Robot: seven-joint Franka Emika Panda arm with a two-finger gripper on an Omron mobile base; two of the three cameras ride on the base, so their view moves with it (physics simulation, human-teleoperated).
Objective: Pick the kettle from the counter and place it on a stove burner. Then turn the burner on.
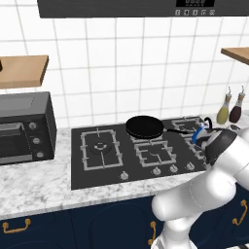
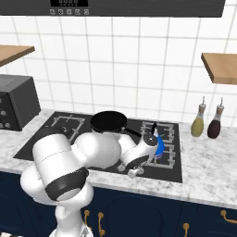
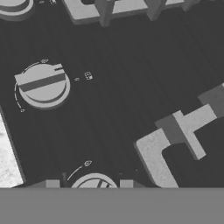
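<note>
Hand (image 3: 89,184) tips showed at the bottom of the hand view, hovering close over the black glass cooktop (image 3: 113,96) with a round control knob (image 3: 94,183) between them; how far they were parted, and whether they held the knob, could not be told. A second knob (image 3: 43,83) lay up and to the left, and part of a third (image 3: 13,6) sat in the top left corner. A grey grate arm (image 3: 179,133) crossed the right side, and a pale strip of counter (image 3: 8,159) ran along the left edge. Small printed marks beside the knobs were too small to read.

From the left base view, the arm's wrist covered the right front of the cooktop. The blue kettle (image 1: 200,134) stood on the right-hand burner (image 1: 188,125), just beside the handle of a black frying pan (image 1: 145,127). Four knobs (image 1: 156,171) were visible along the cooktop's front edge. Open marble counter (image 1: 34,185) lay between the cooktop and a toaster oven (image 1: 24,129). Two bottles (image 1: 230,108) stood at the far right.

From the right base view, the kettle (image 2: 159,143) sat on the right burner (image 2: 167,144), with bare counter (image 2: 206,162) before the two bottles (image 2: 206,121). Hood display digits (image 2: 68,2) were unreadable.
</note>
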